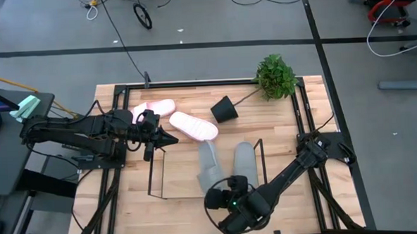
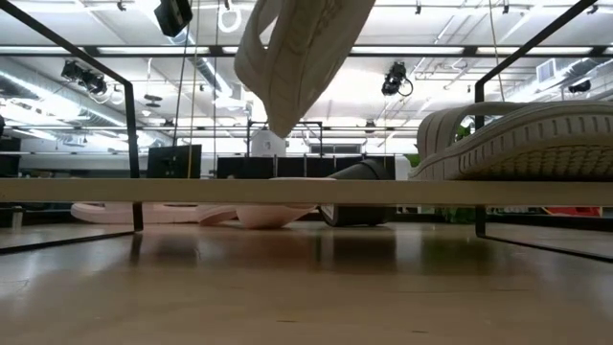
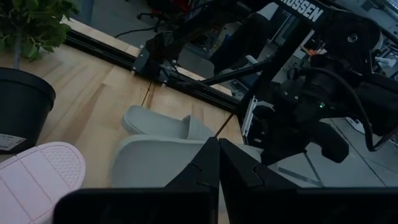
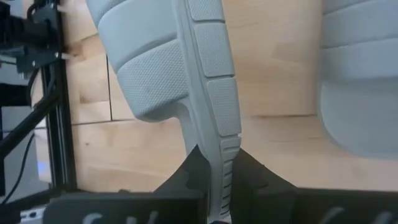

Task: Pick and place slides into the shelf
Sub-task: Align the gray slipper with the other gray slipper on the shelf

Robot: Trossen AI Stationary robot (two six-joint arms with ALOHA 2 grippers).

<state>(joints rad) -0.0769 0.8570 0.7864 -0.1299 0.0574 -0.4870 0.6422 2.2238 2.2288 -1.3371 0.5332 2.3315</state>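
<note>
Grey slide resting in wire shelf, right pincer clamping second grey slide, left pincer closed empty

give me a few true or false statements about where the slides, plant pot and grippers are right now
1. The right gripper is shut on a grey foam slide sandal, lifted clear of the table. True.
2. Both pale pink foam slide sandals sit inside the thin black wire shelf. False: they lie on the wooden table outside it, near the left gripper.
3. The small black plant pot lies tipped on its side. True.
4. The left gripper holds a pink slide. False: its fingers are shut on nothing.
5. The second grey slide sandal rests in the shelf. True.
</note>
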